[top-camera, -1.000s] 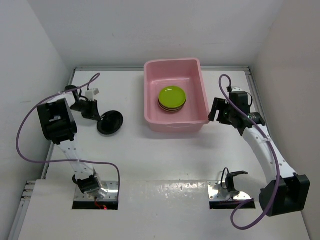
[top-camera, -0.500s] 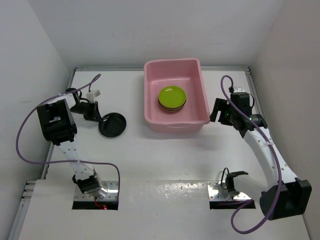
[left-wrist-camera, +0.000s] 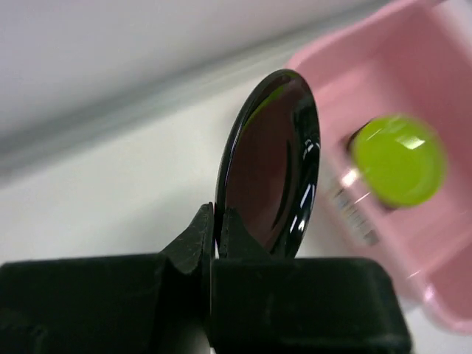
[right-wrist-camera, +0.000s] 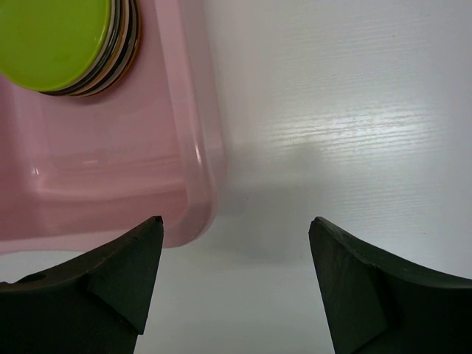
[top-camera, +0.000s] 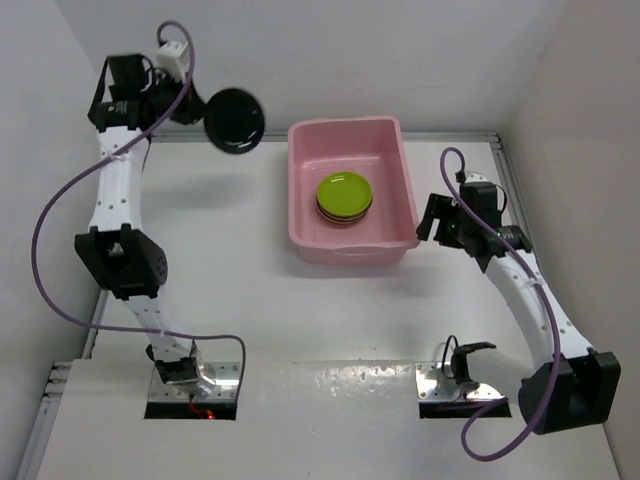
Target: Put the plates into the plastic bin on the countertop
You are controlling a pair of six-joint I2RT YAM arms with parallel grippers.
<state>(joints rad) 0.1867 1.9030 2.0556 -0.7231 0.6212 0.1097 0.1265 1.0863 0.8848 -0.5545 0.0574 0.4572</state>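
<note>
Ok, left fingers (left-wrist-camera: 193, 237) clamped on black plate (top-camera: 235, 120) rim, plate up in the air left of pink bin (top-camera: 350, 251); right fingers (right-wrist-camera: 118, 273) wide, empty, by bin's corner; green-topped stack (top-camera: 345, 193) sits inside bin

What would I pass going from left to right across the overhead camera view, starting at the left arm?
left fingers pinching a plate → black plate held up in the air → pink bin, with the green-topped plate stack inside it → right fingers, spread apart beside the bin
</note>
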